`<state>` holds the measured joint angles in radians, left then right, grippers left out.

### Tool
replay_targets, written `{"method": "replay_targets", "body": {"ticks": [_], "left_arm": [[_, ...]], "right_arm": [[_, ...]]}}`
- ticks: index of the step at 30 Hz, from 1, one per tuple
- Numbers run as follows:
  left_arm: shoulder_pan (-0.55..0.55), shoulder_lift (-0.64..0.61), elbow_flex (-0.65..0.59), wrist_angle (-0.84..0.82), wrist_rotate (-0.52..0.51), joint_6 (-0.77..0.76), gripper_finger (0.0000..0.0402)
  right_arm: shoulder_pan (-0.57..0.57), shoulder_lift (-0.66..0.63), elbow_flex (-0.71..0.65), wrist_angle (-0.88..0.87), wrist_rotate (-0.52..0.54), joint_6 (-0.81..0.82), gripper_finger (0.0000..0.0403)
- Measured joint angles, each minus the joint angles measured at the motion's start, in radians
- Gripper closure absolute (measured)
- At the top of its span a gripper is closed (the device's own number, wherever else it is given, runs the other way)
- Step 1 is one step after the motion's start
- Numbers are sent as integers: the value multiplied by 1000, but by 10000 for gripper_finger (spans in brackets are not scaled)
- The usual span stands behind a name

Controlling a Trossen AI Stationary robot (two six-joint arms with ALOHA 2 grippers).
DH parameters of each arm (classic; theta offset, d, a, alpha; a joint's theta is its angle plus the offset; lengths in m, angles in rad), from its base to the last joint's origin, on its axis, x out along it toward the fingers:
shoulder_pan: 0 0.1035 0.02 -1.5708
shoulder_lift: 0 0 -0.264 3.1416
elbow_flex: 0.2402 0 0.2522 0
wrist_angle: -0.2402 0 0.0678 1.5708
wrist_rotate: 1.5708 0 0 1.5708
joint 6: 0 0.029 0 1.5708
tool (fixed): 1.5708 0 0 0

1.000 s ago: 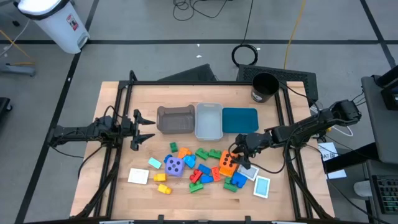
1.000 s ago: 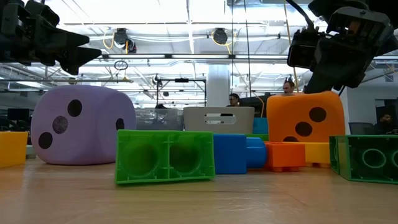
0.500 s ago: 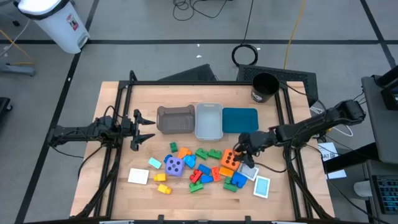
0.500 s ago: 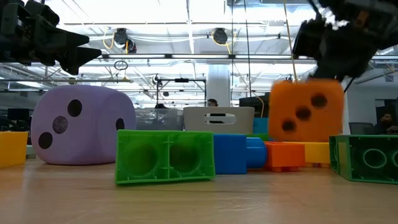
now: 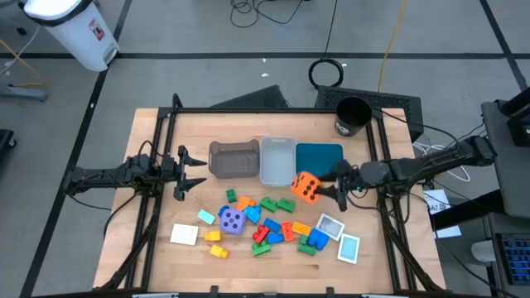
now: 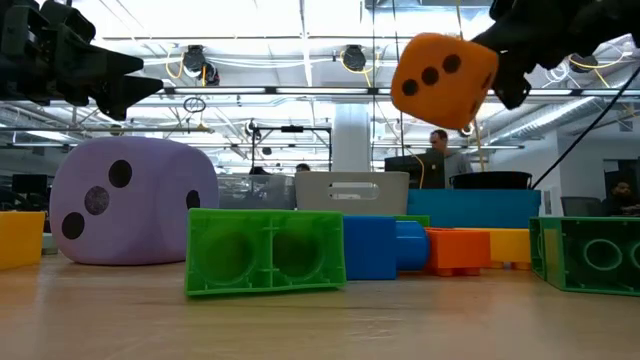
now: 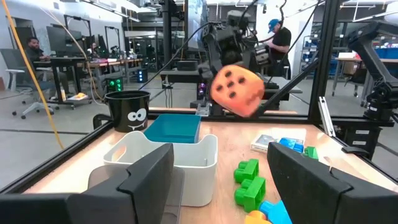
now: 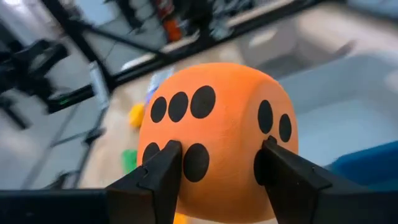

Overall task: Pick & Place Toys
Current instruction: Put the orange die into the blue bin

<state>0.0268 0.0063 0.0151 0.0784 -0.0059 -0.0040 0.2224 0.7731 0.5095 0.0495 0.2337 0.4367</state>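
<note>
My right gripper [image 8: 217,182] is shut on the orange dotted cube [image 5: 305,187], which hangs in the air by the near edge of the teal bin [image 5: 321,156]. The cube also shows high up in the low view [image 6: 443,68] and in the left wrist view [image 7: 236,90]. The purple dotted cube [image 5: 233,221] rests on the table among small coloured bricks [image 5: 272,225]. White cards [image 5: 185,234] lie flat at the pile's ends. My left gripper [image 5: 192,172] waits open at the table's left, level, touching nothing. My right gripper pinches the orange cube between its two fingers [image 8: 158,177], one on each of two opposite faces [image 8: 186,163]. The fingers come nearly level from the table's right side. The cube is lifted clear of the table and sits tilted in the hold.
A grey bin [image 5: 234,159], a clear bin [image 5: 278,161] and the teal bin stand side by side in mid-table. A black cup [image 5: 353,116] stands at the far right corner. Two more cards [image 5: 330,225] lie near the pile's right end. People show in the room behind.
My right gripper has risen with the orange cube and carried it toward the table's far edge, from the pile's right end to beside the teal bin. The cube has come clear of the table and has turned and tipped on the way.
</note>
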Motion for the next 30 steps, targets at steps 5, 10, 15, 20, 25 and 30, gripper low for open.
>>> {"method": "replay_targets", "body": {"ticks": [5, 10, 15, 20, 25, 30], "left_arm": [[0, 0, 0, 0, 0, 0, 133], [0, 0, 0, 0, 0, 0, 133], [0, 0, 0, 0, 0, 0, 133], [0, 0, 0, 0, 0, 0, 133], [0, 0, 0, 0, 0, 0, 133], [0, 0, 0, 0, 0, 0, 133]], "right_arm": [[-1, -63, 0, -112, 253, -116, 217], [-12, -79, 0, -302, 472, -161, 217], [-84, -54, 0, -409, 521, -141, 217], [-170, -7, 59, -425, 430, -172, 217], [-241, 101, 220, -579, 350, -236, 217], [-259, 211, 304, -715, 341, -299, 217]]}}
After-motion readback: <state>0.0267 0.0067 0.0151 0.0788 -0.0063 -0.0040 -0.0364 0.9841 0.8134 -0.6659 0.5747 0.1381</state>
